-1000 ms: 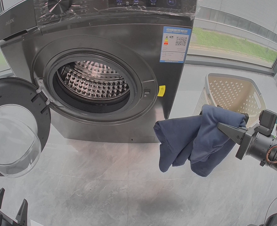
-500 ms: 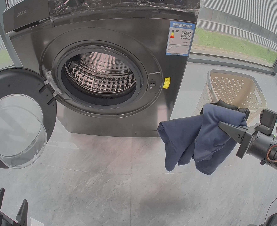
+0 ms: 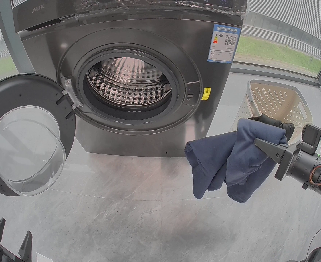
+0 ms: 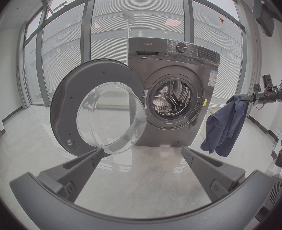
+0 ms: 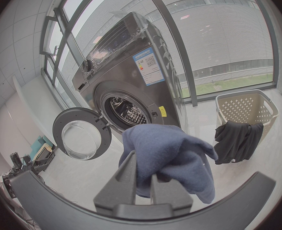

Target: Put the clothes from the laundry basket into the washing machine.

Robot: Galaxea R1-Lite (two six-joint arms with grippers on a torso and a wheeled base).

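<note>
- the grey washing machine [image 3: 160,33] stands on the floor. its round door [image 3: 26,135] is swung wide open to its left, and the steel drum [image 3: 129,82] shows through the opening.
- the laundry basket [image 3: 277,99], beige with star-shaped holes, sits on the floor just to the right of the washing machine.
- a dark blue garment [image 3: 222,161] hangs in the air in front of the washing machine's lower right corner. it is bunched at the top and trails down in loose folds, clear of the floor.
- a black garment [image 5: 237,141] is draped over the basket's rim. the right wrist view shows it hanging down the outer wall, while the head view shows just a dark fold behind the blue cloth.
- the right gripper [image 5: 144,173] has its fingers pinched on the blue garment's top fold.
- the left gripper [image 4: 141,150] sits low in front of the washing machine's door, fingers spread wide and touching nothing.
</note>
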